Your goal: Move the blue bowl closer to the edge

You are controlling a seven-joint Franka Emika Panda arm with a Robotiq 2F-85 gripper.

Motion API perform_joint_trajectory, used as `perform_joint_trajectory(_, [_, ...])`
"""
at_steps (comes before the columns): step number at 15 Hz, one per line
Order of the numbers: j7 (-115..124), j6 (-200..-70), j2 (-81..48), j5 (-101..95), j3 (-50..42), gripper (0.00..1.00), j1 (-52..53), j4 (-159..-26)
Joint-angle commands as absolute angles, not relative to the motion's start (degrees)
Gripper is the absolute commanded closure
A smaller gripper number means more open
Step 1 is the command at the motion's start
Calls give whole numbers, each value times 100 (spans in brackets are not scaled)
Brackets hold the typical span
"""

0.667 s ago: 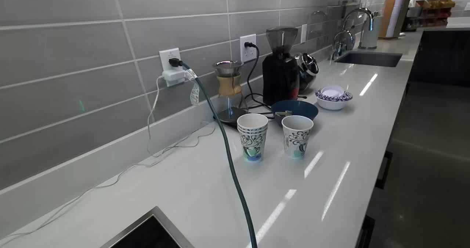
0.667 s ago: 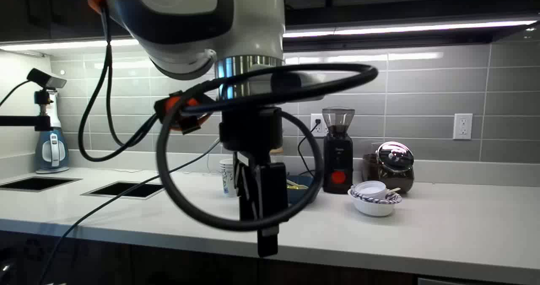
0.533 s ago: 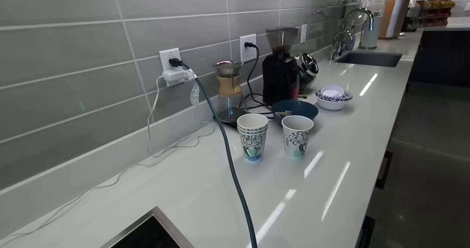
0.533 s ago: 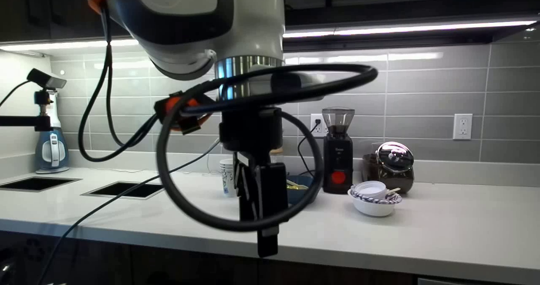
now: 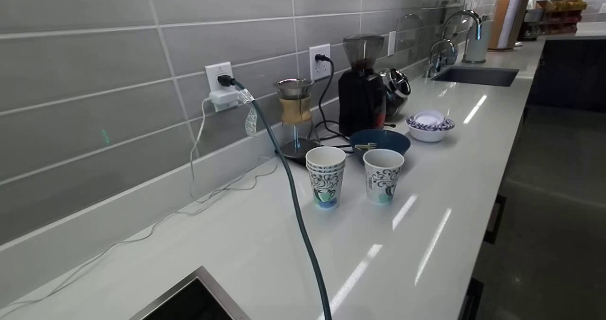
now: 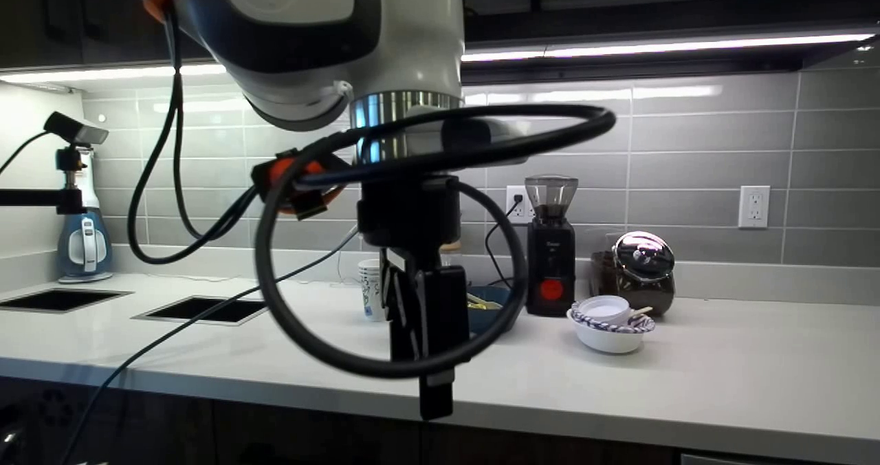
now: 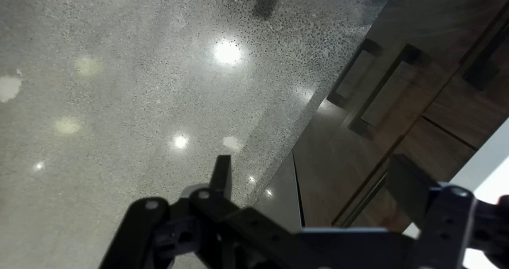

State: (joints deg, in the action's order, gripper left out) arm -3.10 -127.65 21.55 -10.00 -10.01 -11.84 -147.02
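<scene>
The blue bowl [image 5: 384, 139] stands on the white countertop near the coffee grinder, behind a paper cup, with pale utensils inside. It also shows in an exterior view [image 6: 485, 319], partly hidden by my gripper and cable loop. The edge is the countertop's long front rim [image 6: 584, 420], seen too in an exterior view [image 5: 492, 201]. My gripper [image 6: 433, 382] hangs pointing down on the room side of the bowl, apart from it, its tips overlapping the front rim in that view. In the wrist view the gripper [image 7: 316, 173] is open and empty over floor and cabinet fronts. The bowl is out of the wrist view.
Stacked paper cups [image 5: 326, 178] and a single cup [image 5: 384, 175] stand beside the bowl. A coffee grinder [image 6: 550, 265], a glass coffee maker [image 5: 296, 116] and stacked pale bowls [image 6: 608, 338] stand near it. A dark cable [image 5: 296, 197] crosses the counter.
</scene>
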Motion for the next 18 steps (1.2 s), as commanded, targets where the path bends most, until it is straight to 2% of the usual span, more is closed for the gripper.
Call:
perform_joint_trajectory(1, [-313,-12755,2155,-996,-996,0,-1190,-14695])
perform_joint_trajectory(6, [-678,-12650,1892,-860,-429,0,-465,-14400])
perform_joint_trajectory(12, [-583,-13363,1168,-310,12,0,292,-13540])
perform_joint_trajectory(18, [-425,-13812,-281,1483,152,0,594,-12086])
